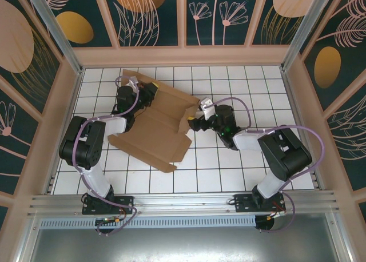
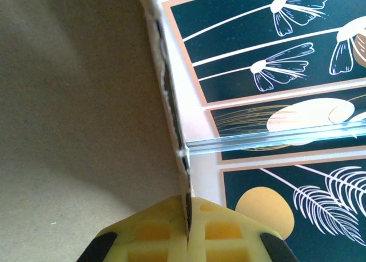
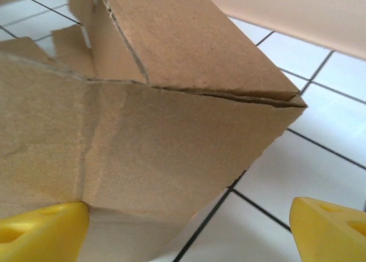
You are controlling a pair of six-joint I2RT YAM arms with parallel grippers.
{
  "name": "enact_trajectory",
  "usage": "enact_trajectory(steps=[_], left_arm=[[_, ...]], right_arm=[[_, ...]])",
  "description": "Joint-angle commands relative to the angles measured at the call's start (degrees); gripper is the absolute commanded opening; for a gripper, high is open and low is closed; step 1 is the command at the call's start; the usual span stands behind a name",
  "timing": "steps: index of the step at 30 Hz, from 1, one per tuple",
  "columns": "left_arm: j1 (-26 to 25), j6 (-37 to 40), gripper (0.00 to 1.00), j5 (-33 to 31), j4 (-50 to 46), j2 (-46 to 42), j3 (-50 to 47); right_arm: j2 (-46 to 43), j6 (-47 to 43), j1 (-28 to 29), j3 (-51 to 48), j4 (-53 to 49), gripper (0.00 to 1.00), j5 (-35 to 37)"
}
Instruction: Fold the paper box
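Centre-left of the overhead frame, the paper box [image 1: 154, 130] stands open on the tabletop [image 1: 240, 165]. Our left tool [image 2: 187, 230] is clamped on its upper edge. Our right tool [image 3: 189, 227] gapes empty beside a raised flap [image 3: 189, 50], which we'd press over squarely.

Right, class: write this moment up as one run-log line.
paper box: partly folded | left gripper: shut on its edge | right gripper: open, at its right flap
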Motion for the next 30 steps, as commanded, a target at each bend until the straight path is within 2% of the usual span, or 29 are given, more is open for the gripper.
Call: enact_trajectory(steps=[1,5,10,13,18,21,24,27,30], left_arm=[[-1.31,2.07,0.00,4.03,0.49,-0.75,-0.33],[-1.29,2.37,0.00,4.63,2.27,-0.78,-0.67],[-1.22,1.97,0.00,4.21,4.93,-0.52,-1.36],[-1.24,1.30,0.00,4.50,5.62,0.17,-1.50],[-1.31,-0.17,0.00,4.57,7.02,1.00,-2.23],[-1.28,-0.09,0.00,4.26,6.58,0.75,-2.36],[-1.30,0.08,0.00,3.99,6.04,0.46,-2.36],[-1.28,-0.01,0.00,3.47,5.46,0.09,-2.61],[-1.32,-0.24,0.00,2.59,4.44,-0.69,-2.92]], right_arm=[[-3.48,4.73,-0.86,0.84,0.61,0.90,-13.65],[-5.99,6.34,-3.68,-1.46,-1.24,0.90,-17.80],[-10.18,6.03,-4.27,-4.55,-2.90,0.92,-17.36],[-10.54,4.89,-3.16,-4.94,-3.69,0.92,-9.82],[-6.39,2.17,0.37,-3.32,-2.17,0.89,4.95],[-3.94,1.76,3.43,-2.94,1.14,0.89,8.53],[-1.69,1.25,6.50,-2.34,3.92,0.89,16.76],[0.00,3.51,8.32,-1.59,7.58,0.81,27.84],[1.04,5.13,8.89,-0.13,8.01,0.71,32.71]])
